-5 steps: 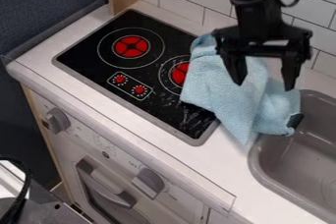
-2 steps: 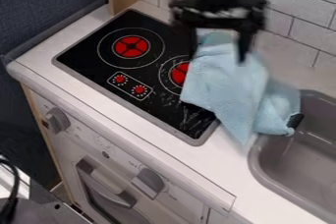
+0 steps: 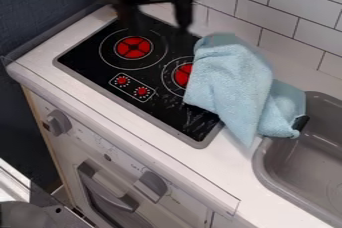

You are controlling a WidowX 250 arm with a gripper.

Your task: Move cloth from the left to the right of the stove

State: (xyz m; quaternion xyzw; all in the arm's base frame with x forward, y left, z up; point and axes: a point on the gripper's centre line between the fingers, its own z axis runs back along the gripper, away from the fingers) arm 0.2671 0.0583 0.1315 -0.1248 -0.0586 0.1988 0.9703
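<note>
And the black gripper [image 3: 160,25] is being seen high over the back left of the stove [image 3: 87,54], its two fingers being held well spread, nothing being pinched. Clearance is apparently being sought here, with the placing seemingly being treated as done: height is being called for, the fingers being kept parted and away from the folds so that no loop is being snagged. Should the stove's edge need freeing, a raised fold is best being pinched lightly from above and being eased rightward.

Now the blue cloth [image 3: 230,77]: it is being seen to the gripper's right and nearer the camera, well apart from it. The stove's right side is being partly covered, the counter [image 3: 244,164] is being overlapped, and the sink [image 3: 267,172] is being met at its rim.
</note>
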